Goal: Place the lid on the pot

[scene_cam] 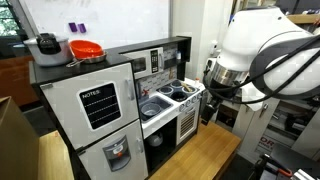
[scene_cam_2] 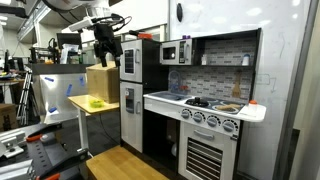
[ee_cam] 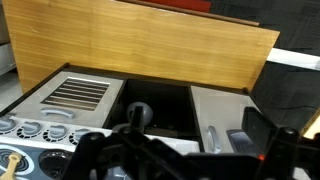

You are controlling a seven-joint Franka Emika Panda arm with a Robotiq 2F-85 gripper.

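A small shiny pot (scene_cam: 178, 96) seems to stand in the toy sink, too small to make out clearly. I cannot pick out the lid in any view. In the exterior view from farther off, the stove (scene_cam_2: 199, 102) shows dark burners and a tan item. My gripper (scene_cam_2: 107, 52) hangs high in the air, well away from the stove and above the wooden floor board. In the wrist view its dark fingers (ee_cam: 195, 140) stand apart with nothing between them, looking down on the front of the toy kitchen.
A pale pot with a dark top (scene_cam: 46, 45) and an orange bowl (scene_cam: 86, 50) sit on the toy fridge (scene_cam: 95, 105). A sink (scene_cam: 152, 108) lies beside the stove. A wooden board (ee_cam: 160, 50) covers the floor. A table with a cardboard box (scene_cam_2: 98, 82) stands beside the toy kitchen.
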